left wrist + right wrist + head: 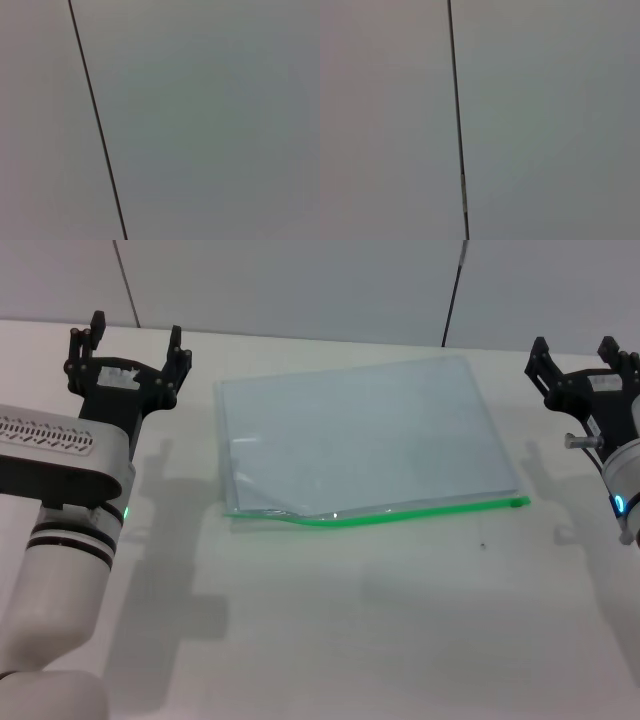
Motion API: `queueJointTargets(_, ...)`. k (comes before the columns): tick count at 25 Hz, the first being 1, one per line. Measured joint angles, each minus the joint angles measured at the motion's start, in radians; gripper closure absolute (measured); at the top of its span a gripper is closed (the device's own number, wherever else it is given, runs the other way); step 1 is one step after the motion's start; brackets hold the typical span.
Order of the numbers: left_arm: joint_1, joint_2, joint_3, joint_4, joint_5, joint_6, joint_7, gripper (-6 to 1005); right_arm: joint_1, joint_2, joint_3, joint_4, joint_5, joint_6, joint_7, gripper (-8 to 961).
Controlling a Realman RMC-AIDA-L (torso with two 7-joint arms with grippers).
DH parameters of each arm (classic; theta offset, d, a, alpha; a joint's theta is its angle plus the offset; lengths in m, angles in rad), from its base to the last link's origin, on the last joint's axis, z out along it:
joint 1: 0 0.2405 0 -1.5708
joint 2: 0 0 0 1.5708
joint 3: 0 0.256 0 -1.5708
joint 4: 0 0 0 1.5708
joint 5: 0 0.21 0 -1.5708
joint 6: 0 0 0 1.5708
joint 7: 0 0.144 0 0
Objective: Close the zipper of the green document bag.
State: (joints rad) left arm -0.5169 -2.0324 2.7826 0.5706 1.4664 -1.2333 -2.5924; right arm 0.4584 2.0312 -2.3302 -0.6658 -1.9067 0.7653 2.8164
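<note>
No readable text, label, brand, number or sign appears in any view. The white left arm casing (50,435) carries only a row of small dark vent-like marks, which form no letters.

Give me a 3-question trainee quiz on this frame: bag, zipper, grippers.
1. True or false: the left gripper is touching the green document bag.
2. Which long edge of the bag carries the zipper? A) the edge nearest the robot B) the edge nearest the wall C) neither
3. Fill in: both grippers have their fingers ____.

Key
1. False. The left gripper is out to the bag's left and the right gripper out to its right; neither touches it.
2. A. The green strip runs along the near edge, and towards its left end the bag's edge lifts away from it, so it looks unclosed there.
3. Open, with nothing between them.
</note>
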Motion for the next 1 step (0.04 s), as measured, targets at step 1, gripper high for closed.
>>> queueJointTargets(1,0.0,0.0,0.0,0.0,0.0,0.0,0.0,139,0.0,0.0,0.0,0.0,0.0,0.0,0.0,96)
